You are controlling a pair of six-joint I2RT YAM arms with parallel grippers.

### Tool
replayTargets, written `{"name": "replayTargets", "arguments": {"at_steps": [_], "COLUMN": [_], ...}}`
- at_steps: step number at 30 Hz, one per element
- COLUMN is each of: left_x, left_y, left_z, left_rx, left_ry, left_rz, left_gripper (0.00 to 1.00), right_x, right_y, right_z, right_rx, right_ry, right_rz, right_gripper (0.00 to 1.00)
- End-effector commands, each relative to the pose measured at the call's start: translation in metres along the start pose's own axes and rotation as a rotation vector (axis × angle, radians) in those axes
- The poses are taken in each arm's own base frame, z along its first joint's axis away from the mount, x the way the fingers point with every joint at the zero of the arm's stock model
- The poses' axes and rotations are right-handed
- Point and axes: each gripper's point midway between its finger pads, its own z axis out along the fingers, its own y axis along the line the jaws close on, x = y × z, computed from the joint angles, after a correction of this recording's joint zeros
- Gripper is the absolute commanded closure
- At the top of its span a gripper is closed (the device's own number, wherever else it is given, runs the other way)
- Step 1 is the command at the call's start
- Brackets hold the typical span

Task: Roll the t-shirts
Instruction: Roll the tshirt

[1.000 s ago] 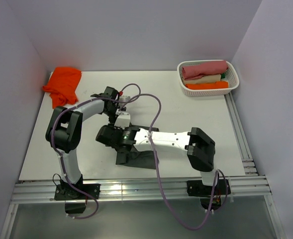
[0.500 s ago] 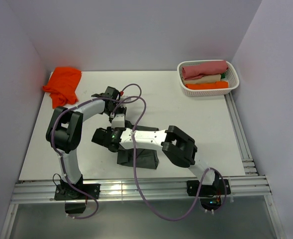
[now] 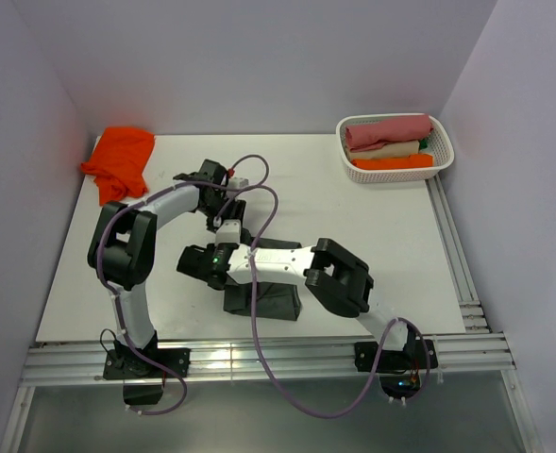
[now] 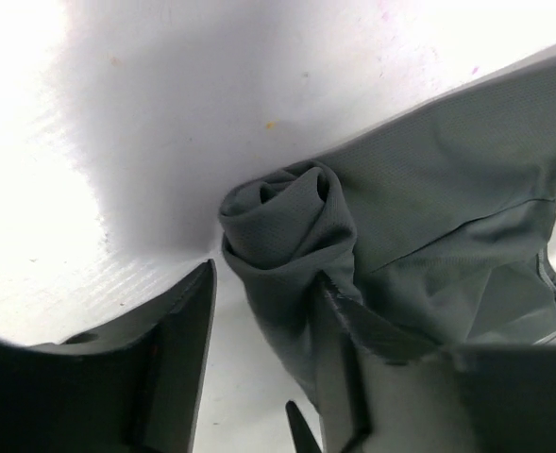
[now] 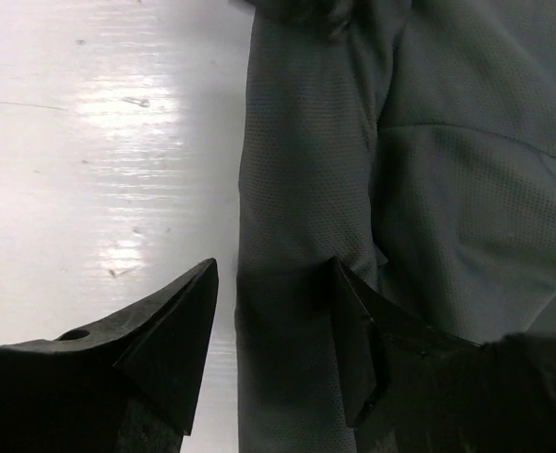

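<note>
Straddling the rolled end of the dark charcoal-grey t-shirt (image 4: 429, 189), the left gripper (image 4: 266, 283) has its jaws apart: one finger touches the cloth, and bare table (image 4: 117, 142) shows beside the other. The right gripper (image 5: 276, 269) is likewise parted over the shirt's long edge, one finger above cloth, one above table. Both are near mid-table. The orange-red t-shirt (image 3: 120, 160) lies crumpled at the far left corner. A white basket (image 3: 391, 176) holding rolled cloths (image 3: 386, 130) sits far right.

Bright overhead glare; blurred foregrounds
</note>
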Motion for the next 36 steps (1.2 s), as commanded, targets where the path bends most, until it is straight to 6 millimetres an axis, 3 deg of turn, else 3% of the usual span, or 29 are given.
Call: {"name": "replayTargets", "arguments": {"at_steps": [1,5,7,8,10,11,12,13,14,15,20,26,33,36], "left_x": [-0.027,-0.046,-0.057,-0.061,-0.067,-0.069,-0.070,-0.068,-0.069,-0.064,-0.047,-0.011,0.007,0.008], "left_y": [-0.005,-0.012,-0.013,-0.012,-0.012,-0.007,-0.009,-0.009,-0.005,-0.005,0.000,0.006,0.022,0.029], "left_z": [-0.011,-0.026,-0.036,-0.041,-0.051,-0.056,-0.062,-0.064,-0.069,-0.070,-0.074,-0.056,-0.031,-0.023], "left_rx": [-0.001,0.049,0.069,0.089,0.110,0.123,0.147,0.163,0.172,0.194,0.224,0.255,0.221,0.193], "left_ry": [-0.058,-0.094,-0.118,-0.127,-0.145,-0.154,-0.163,-0.162,-0.173,-0.167,-0.168,-0.122,-0.075,-0.062], "left_rz": [0.026,0.016,0.008,-0.003,-0.008,-0.020,-0.020,-0.026,-0.034,-0.038,-0.032,-0.033,-0.080,-0.097], "left_gripper": [0.45,0.36,0.33,0.32,0.31,0.31,0.31,0.31,0.31,0.31,0.30,0.30,0.31,0.40], "right_x": [0.025,0.039,0.033,0.040,0.027,0.039,0.023,0.022,0.039,0.021,0.009,0.004,0.010,0.011], "right_y": [-0.019,-0.027,-0.019,-0.028,-0.015,-0.028,-0.007,-0.005,-0.019,0.000,0.009,0.019,0.017,0.013], "right_z": [0.008,0.011,0.007,0.011,0.002,0.008,-0.005,-0.007,0.001,-0.012,-0.015,-0.006,0.016,0.021], "right_rx": [0.060,0.045,-0.013,-0.008,-0.109,-0.109,-0.237,-0.288,-0.302,-0.445,-0.711,-0.856,-0.829,-0.781], "right_ry": [0.069,0.091,0.074,0.081,0.058,0.068,0.048,0.049,0.072,0.068,0.065,0.089,0.120,0.118], "right_rz": [-0.013,0.004,0.043,0.037,0.102,0.088,0.166,0.185,0.186,0.272,0.436,0.530,0.571,0.550], "right_gripper": [0.43,0.52,0.60,0.61,0.65,0.66,0.68,0.69,0.70,0.72,0.74,0.75,0.77,0.76]}}
